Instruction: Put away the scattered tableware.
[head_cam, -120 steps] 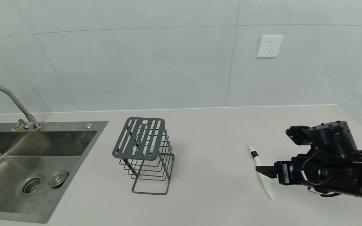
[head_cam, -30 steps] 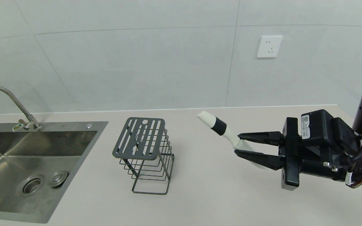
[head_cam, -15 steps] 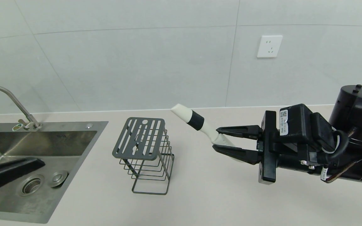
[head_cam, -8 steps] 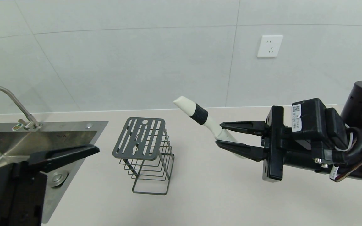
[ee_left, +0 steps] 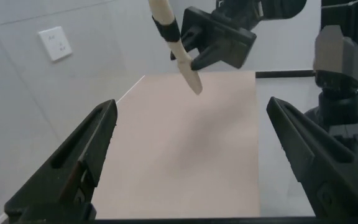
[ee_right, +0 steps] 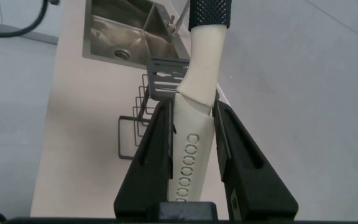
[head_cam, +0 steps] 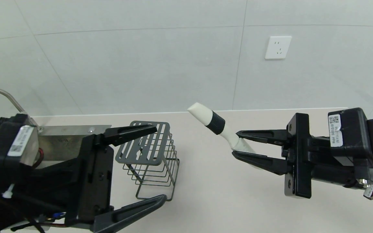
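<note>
The right tool point(head_cam: 236, 143), right of the head view, is clenched on the knife point(head_cam: 206, 117). The blade sits inside its grip and the banded handle juts up-left in the air, apart from the rack point(head_cam: 142, 145) at centre. The left tool point(head_cam: 160, 161) gapes wide at lower left. This looks like a handover: the left tool likely must close on the free handle so the blade can drop into a rack slot. Eight seconds back the knife lay on the surface point(head_cam: 212, 200); the left tool has since risen into view.
</note>
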### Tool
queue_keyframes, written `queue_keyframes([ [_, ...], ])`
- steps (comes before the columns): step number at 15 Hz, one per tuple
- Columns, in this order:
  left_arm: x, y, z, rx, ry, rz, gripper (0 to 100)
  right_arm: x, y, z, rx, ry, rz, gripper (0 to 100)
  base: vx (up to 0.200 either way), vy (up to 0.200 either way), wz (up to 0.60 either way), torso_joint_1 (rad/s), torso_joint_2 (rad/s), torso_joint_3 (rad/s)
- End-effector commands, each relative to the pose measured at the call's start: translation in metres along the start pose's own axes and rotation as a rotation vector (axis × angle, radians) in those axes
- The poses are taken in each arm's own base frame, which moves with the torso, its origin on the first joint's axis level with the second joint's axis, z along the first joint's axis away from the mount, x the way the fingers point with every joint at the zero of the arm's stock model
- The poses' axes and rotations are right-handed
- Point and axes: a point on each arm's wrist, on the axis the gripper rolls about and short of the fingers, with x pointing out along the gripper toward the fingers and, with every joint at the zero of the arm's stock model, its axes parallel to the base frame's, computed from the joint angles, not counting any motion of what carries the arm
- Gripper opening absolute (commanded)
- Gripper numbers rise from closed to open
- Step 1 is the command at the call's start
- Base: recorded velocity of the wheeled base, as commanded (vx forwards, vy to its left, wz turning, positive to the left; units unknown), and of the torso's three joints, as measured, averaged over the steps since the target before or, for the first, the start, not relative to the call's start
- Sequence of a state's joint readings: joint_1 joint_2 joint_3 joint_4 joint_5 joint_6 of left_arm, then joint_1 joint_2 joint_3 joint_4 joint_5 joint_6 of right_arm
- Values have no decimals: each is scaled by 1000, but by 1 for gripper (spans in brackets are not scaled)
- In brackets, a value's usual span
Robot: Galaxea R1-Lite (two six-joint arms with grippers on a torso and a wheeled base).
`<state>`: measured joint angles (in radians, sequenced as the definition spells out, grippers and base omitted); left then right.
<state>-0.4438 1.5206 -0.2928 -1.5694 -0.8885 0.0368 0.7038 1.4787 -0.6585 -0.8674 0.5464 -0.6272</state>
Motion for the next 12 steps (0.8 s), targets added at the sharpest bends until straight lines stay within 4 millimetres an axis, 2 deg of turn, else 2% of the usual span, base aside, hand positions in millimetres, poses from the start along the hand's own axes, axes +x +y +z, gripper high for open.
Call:
queue_keyframes([
  [1, 18, 10, -17, -40, 16, -27, 100, -6, 1, 5, -8, -13, -5, 0, 0, 0, 0, 0, 0, 0],
  [5, 40, 22, -22, -36, -9, -61, 100, -15, 9, 3, 2, 2, 3, 0, 0, 0, 0, 0, 0, 0],
  [8, 63, 25, -25, -42, -40, -109, 100, -16, 9, 4, 0, -1, 3, 0, 0, 0, 0, 0, 0, 0],
  [10, 74, 33, -27, -34, -56, -114, 100, -16, 9, 4, 1, 0, 4, 0, 0, 0, 0, 0, 0, 0],
  [12, 81, 31, -25, -35, -73, -134, 100, -16, 9, 4, 1, -1, 5, 0, 0, 0, 0, 0, 0, 0],
])
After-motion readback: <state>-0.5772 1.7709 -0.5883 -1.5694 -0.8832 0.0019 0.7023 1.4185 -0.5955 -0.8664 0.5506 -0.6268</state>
